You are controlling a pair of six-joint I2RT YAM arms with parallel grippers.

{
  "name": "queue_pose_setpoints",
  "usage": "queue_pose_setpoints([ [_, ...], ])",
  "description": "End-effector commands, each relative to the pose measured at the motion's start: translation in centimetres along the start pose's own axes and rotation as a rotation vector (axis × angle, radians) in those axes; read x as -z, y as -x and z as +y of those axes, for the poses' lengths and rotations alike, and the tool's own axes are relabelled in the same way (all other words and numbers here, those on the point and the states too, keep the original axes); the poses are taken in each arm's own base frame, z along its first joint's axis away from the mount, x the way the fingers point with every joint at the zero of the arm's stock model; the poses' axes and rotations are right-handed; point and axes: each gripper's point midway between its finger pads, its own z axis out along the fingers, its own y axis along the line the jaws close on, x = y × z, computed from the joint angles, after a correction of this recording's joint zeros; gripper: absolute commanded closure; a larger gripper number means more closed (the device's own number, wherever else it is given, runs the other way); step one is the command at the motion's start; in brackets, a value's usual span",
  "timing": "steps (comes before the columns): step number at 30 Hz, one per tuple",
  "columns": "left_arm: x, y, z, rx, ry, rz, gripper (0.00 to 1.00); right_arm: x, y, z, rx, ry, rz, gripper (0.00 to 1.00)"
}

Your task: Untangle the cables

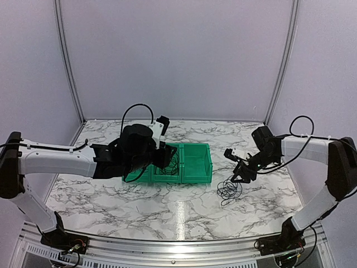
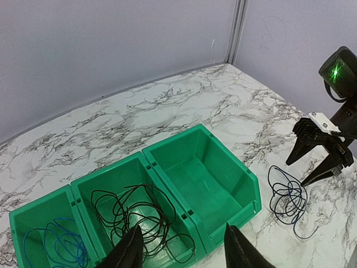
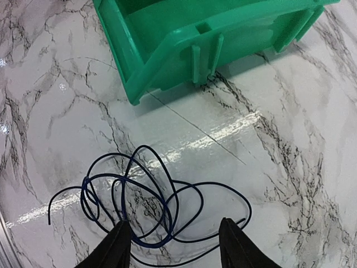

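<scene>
A dark blue cable [image 3: 168,218] lies as a loose coil on the marble table, right of the bins [image 1: 228,190]. My right gripper [image 3: 174,245] hangs just above it, open, with both fingers over the coil and nothing gripped. A black cable [image 2: 162,223] lies coiled in the middle green bin. A lighter blue cable [image 2: 56,245] sits in the left bin. My left gripper [image 2: 184,251] is open above the divider between the middle and right bins and holds nothing. In the top view it [image 1: 167,155] is over the bins.
Three joined green bins [image 1: 195,145] stand mid-table; the right one [image 2: 223,184] holds nothing. The right gripper [image 2: 319,159] shows in the left wrist view beside the coil on the table [image 2: 287,198]. The bin's outer wall [image 3: 184,50] is just beyond that coil.
</scene>
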Motion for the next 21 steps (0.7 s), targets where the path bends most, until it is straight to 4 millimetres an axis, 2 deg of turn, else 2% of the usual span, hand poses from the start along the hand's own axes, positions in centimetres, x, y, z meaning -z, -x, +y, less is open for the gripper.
queue_pose_setpoints([
  [1,-0.8,0.8,-0.8,-0.008,-0.009,-0.032,0.48,-0.8,-0.2,-0.9,-0.008,0.002,0.034,0.46],
  [4,-0.9,0.9,-1.0,-0.001,-0.017,-0.033,0.48,-2.0,-0.6,-1.8,-0.031,-0.019,0.063,0.46],
  [6,-1.0,0.9,-1.2,0.014,-0.023,-0.035,0.48,-2.5,-0.5,-2.4,-0.044,-0.029,0.075,0.52],
  [10,-1.3,1.2,-2.0,0.072,-0.053,-0.058,0.48,-2.1,1.0,-2.7,-0.068,-0.026,0.038,0.92],
  [11,-1.6,1.1,-2.4,0.092,-0.069,-0.063,0.48,-1.6,1.5,-2.6,-0.067,-0.032,0.020,0.97],
  [13,-2.3,0.9,-3.7,0.123,-0.106,-0.069,0.48,-0.4,2.3,-2.3,-0.062,-0.052,-0.013,1.00],
  [16,-3.4,0.5,-6.8,0.100,-0.149,-0.076,0.46,1.9,3.5,-1.5,-0.049,-0.075,-0.052,1.00],
  [21,-4.4,1.5,-11.3,0.102,-0.201,-0.124,0.37,4.9,4.9,-0.4,-0.044,-0.092,-0.089,1.00],
])
